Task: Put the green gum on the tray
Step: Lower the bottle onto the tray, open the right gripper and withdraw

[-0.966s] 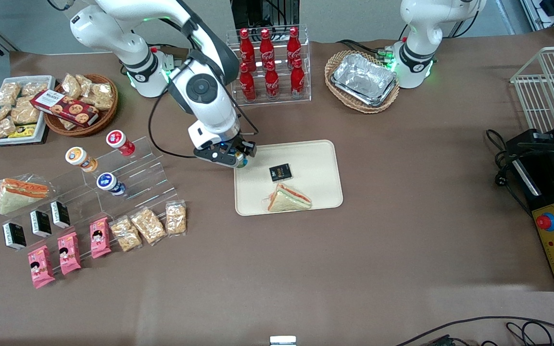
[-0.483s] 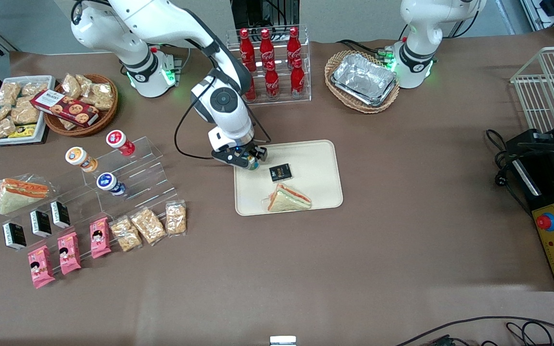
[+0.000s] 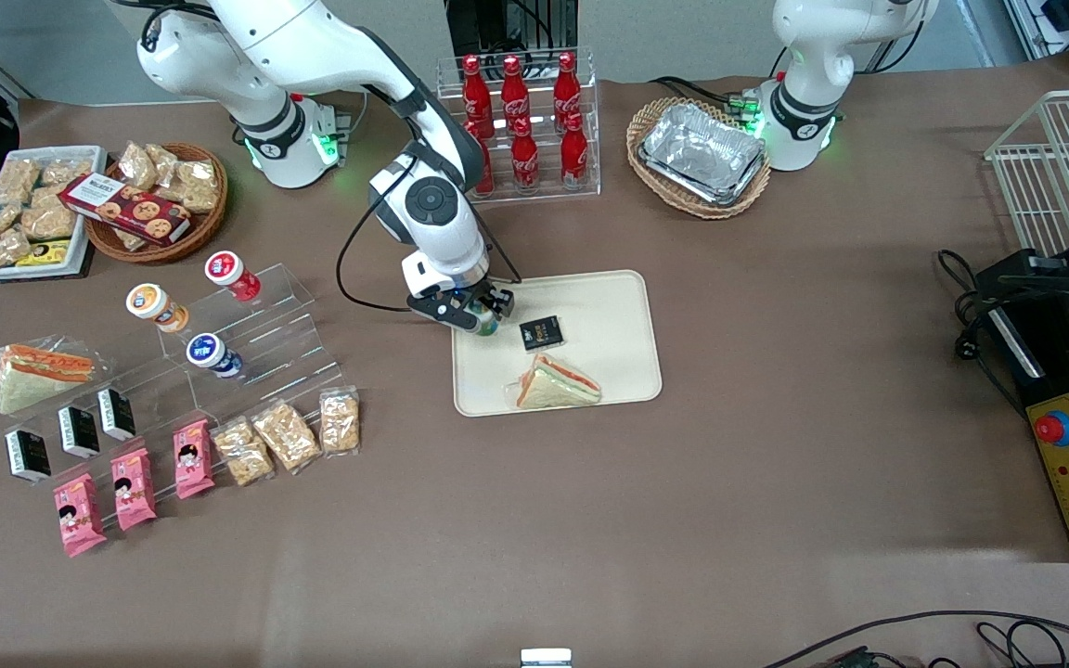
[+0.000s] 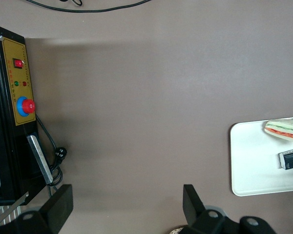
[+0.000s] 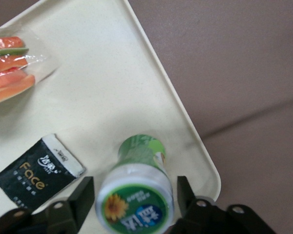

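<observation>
The green gum (image 5: 136, 187) is the only one of its kind you have, and it stands on the cream tray (image 3: 609, 320) in the corner nearest the working arm's base, lid up. The gripper (image 3: 477, 314) sits right over it; in the right wrist view its two fingers (image 5: 71, 207) flank the lid with a slim gap on each side, so you are spread just wider than the bottle and no longer pinching it.

Compared with half a second ago, the gripper has sunk slightly and drifted a touch toward the front camera; a second ago it was only at the tray's edge.

On the tray you also have one small black packet (image 3: 541, 332) just beside the bottle and one wrapped sandwich (image 3: 557, 383) nearer the front camera. On the clear stepped stand (image 3: 256, 343) toward the working arm's end, count three other gum bottles: one red-lidded (image 3: 225, 269), one orange-lidded (image 3: 148, 301), one blue-lidded (image 3: 206, 352). Six red cola bottles (image 3: 518, 111) stand in their rack.
</observation>
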{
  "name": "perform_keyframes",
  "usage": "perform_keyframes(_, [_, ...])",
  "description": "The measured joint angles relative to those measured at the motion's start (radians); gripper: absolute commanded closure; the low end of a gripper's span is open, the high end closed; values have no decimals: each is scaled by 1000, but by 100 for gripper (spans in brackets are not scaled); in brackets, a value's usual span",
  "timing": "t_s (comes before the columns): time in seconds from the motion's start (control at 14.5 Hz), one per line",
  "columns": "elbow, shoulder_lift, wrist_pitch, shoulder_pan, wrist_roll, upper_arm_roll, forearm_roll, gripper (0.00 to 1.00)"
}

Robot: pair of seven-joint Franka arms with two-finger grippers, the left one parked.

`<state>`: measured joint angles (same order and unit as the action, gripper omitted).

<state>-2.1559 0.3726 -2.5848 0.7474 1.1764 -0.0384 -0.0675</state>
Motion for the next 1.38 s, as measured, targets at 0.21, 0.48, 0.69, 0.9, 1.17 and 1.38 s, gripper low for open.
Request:
perform_keyframes(0.21, [1, 0, -1, 0, 3, 0, 0, 0])
perform_keyframes(0.48, [4, 0, -2, 0, 3, 1, 7, 0])
perform_keyframes(0.69, [25, -21, 13, -5, 3, 6, 52, 0])
perform_keyframes(0.9, [143, -83, 235, -11, -18, 11, 89, 0])
perform_keyframes(1.17, [396, -158, 572, -30, -160, 16, 92, 0])
perform_keyframes(1.38, [581, -175, 801, -79, -329, 19, 97, 0])
